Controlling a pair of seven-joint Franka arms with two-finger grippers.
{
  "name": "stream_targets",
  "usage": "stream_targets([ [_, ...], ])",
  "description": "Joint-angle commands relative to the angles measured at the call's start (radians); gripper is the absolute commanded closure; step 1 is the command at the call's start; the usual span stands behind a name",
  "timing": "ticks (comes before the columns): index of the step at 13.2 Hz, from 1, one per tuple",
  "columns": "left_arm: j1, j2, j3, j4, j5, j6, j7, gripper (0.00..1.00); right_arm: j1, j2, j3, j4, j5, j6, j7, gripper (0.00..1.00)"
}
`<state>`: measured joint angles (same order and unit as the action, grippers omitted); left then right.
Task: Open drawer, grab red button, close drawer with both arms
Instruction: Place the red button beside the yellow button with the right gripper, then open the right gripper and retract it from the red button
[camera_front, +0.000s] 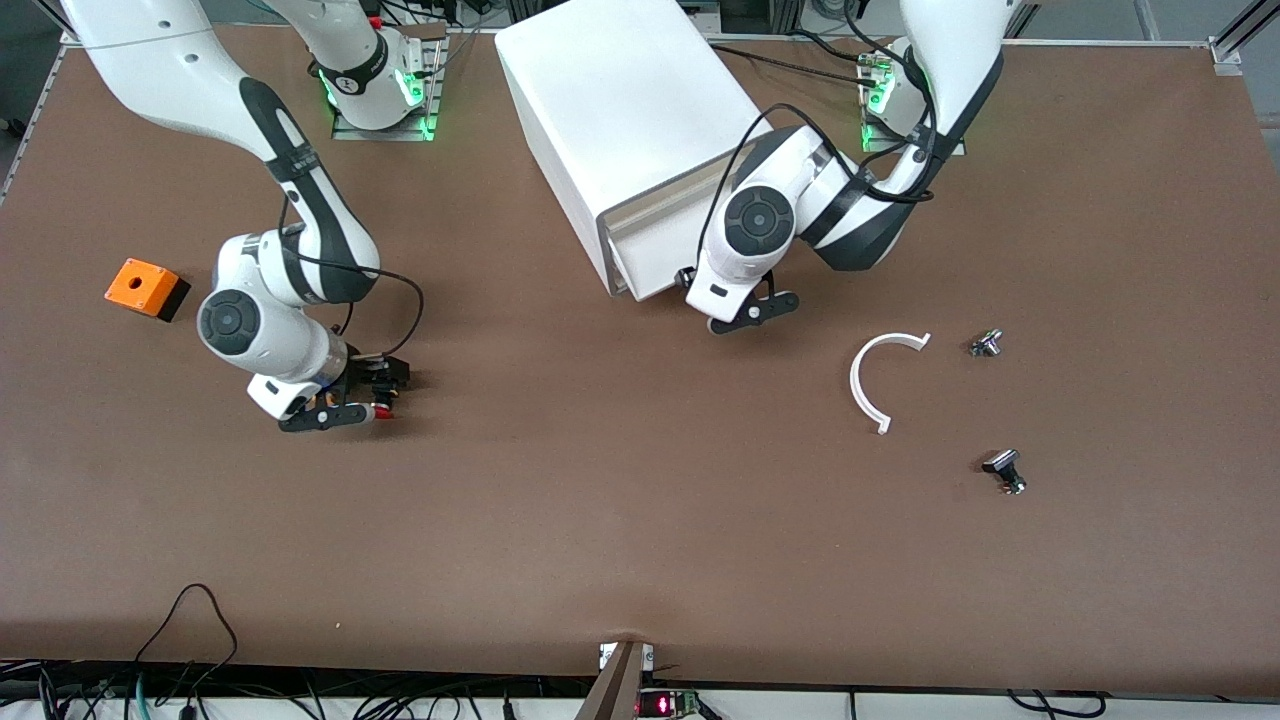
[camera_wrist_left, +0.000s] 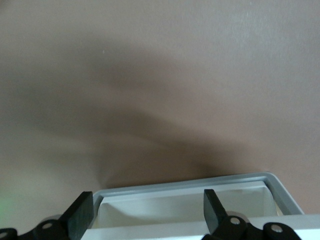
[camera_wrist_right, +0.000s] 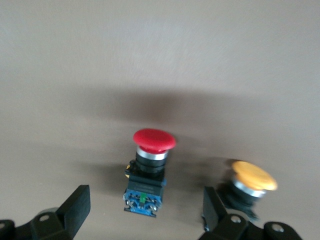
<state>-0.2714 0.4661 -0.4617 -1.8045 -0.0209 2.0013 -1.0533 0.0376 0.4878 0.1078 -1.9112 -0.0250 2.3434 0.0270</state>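
The left hand (camera_front: 752, 312), fingers spread, hangs at the drawer (camera_wrist_left: 200, 202) — already pulled out. The right hand (camera_wrist_right: 145, 210), unclenched, straddles the red button (camera_wrist_right: 150, 172) on the table (camera_front: 600, 500) — moving above it.

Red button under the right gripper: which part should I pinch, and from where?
Pinch the black body just under the red cap, descending from above. The red button sits between the open right gripper fingers; keep clear of the orange button beside it.
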Motion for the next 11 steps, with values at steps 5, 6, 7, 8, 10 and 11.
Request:
stream_targets([
  [5, 0.008, -0.034, -0.067, -0.049, -0.03, 0.011, -0.068, 0.03, -0.018, -0.159, -0.083, 0.06, 0.016, -0.122, -0.134, 0.0],
  [6, 0.003, -0.032, -0.071, -0.049, -0.048, 0.011, -0.068, 0.03, -0.018, -0.178, -0.085, 0.084, 0.017, -0.189, -0.13, 0.0],
  [7, 0.003, -0.032, -0.074, -0.049, -0.053, 0.01, -0.068, 0.03, -0.018, -0.187, -0.092, 0.128, 0.02, -0.264, -0.127, 0.0],
  [8, 0.0, -0.032, -0.075, -0.053, -0.054, 0.008, -0.07, 0.03, -0.018, -0.189, -0.103, 0.182, 0.019, -0.338, -0.125, 0.0],
  [10, 0.0, -0.029, -0.075, -0.058, -0.056, 0.008, -0.07, 0.03, -0.018, -0.192, -0.111, 0.283, 0.019, -0.485, -0.121, 0.0],
  [11, 0.0, -0.029, -0.081, -0.059, -0.065, 0.007, -0.07, 0.03, -0.018, -0.201, -0.117, 0.325, 0.017, -0.546, -0.118, 0.0],
])
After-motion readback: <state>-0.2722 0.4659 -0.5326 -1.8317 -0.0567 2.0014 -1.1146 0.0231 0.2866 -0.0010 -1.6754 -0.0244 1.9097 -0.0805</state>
